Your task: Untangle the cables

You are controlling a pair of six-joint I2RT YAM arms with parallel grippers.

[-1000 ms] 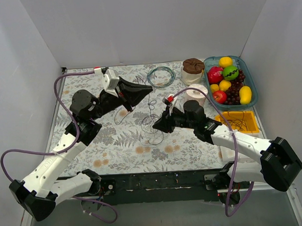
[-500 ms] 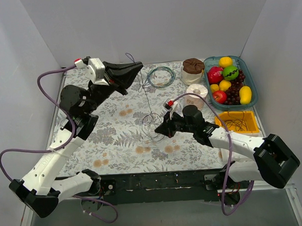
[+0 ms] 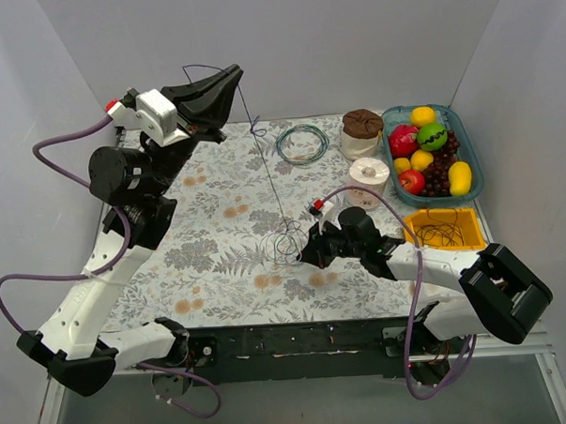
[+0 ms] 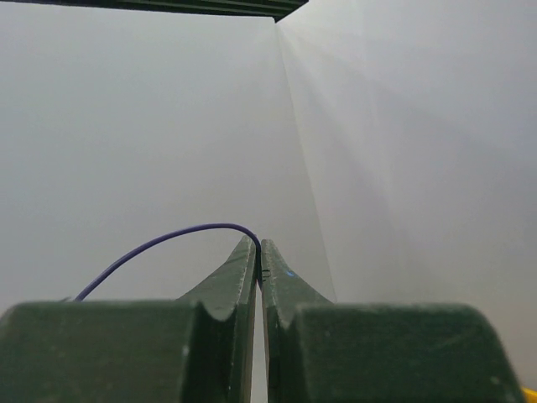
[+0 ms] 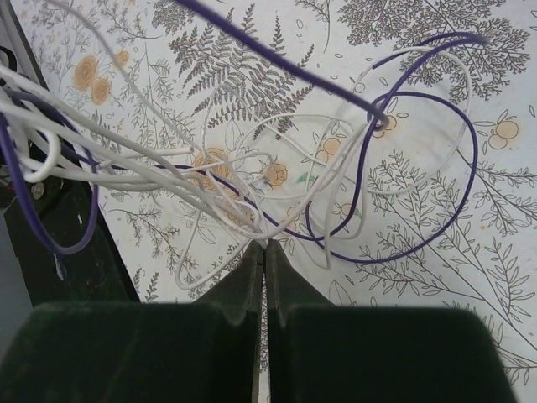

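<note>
- Cables (image 3: 286, 242) sit in a loose knot mid-desk (image 3: 200, 244), right at the tip of the right gripper (image 3: 304, 256), whose fingers are pressed together on white strands (image 5: 226, 210).
- High at the back, the left gripper (image 3: 232, 75) pinches a purple cable (image 3: 271, 175) running down into the knot.
- A fern-print cover lies on the desk, and plain white walls (image 3: 285, 43) enclose it.

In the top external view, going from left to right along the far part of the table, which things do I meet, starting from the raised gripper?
left gripper → coiled cable → brown-topped container → fruit tray
</note>
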